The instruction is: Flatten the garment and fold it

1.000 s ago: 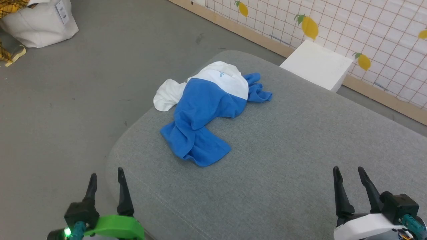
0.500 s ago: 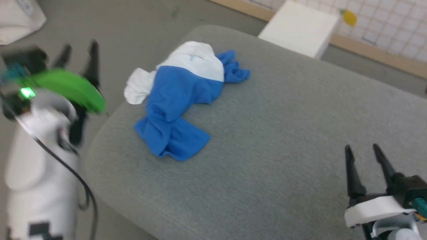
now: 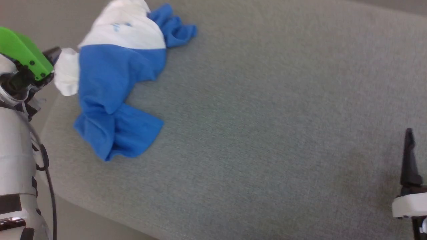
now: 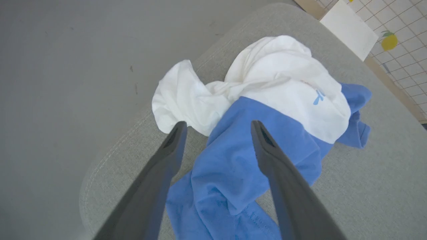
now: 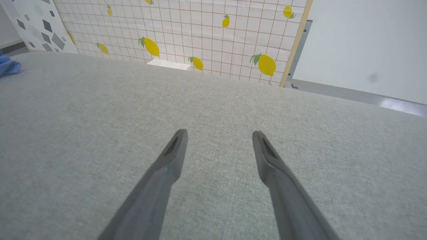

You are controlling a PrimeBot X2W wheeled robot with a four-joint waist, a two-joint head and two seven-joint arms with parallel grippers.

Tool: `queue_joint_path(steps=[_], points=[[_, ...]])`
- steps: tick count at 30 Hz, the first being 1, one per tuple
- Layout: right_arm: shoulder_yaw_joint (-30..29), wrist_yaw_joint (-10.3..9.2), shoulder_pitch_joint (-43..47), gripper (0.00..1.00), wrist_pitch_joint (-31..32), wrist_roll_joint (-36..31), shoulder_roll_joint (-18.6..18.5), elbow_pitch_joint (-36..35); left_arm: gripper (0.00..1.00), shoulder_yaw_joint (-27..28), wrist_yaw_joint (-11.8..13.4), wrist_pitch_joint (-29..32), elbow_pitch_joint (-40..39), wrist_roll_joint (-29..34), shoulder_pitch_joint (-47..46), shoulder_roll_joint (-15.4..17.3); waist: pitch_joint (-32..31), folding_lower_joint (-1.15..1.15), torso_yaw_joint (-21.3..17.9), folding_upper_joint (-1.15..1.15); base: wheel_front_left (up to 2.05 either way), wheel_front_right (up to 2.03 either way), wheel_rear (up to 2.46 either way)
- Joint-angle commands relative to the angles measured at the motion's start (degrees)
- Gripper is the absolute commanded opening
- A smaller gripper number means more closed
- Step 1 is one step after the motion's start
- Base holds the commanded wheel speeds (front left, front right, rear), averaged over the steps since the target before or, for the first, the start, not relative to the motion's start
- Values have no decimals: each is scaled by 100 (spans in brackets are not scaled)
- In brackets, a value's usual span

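Nothing is done yet: the garment [image 4: 283, 83] lies in a crumpled heap just ahead of the left gripper [image 4: 218, 123], spread wide and maybe not touching it, and far from the right gripper [image 5: 218, 131], spread and empty too.

Bright, even light, with faint shadows under the garment [image 4: 267, 110]. The head view is softly blurred; the wrist views are sharp, bending at their edges.
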Motion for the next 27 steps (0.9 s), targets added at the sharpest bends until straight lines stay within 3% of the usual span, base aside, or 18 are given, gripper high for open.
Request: queue_joint_path(steps=[1,11,14,17,18,19,27], points=[[-45,-9,50,100,29,-33,-3,-119,100,57,78,77,15,-105,-36,-12,723,-1,-355,0,0,0,0],[-240,-9,134,100,242,-39,-91,-610,100,-35,283,575,393,-412,402,-635,1106,-1,-111,0,0,0,0],[-262,-9,155,100,290,-23,-122,-681,100,-66,176,460,502,-493,454,-819,1141,-1,-73,0,0,0,0],[-265,-9,166,100,326,-14,-139,-708,100,-77,-117,273,558,-599,465,-901,1127,-1,-58,0,0,0,0],[-267,-9,169,100,335,-10,-143,-709,67,-86,-202,164,560,-596,466,-898,1112,-1,-54,0,0,0,0],[-263,-9,171,100,351,-8,-147,-702,0,-59,-336,-153,588,-586,465,-868,1068,-1,-51,0,0,0,0],[-109,-9,157,100,315,21,-118,-450,0,93,-473,-1938,613,-199,143,-425,533,-1,-10,0,0,0,0]])
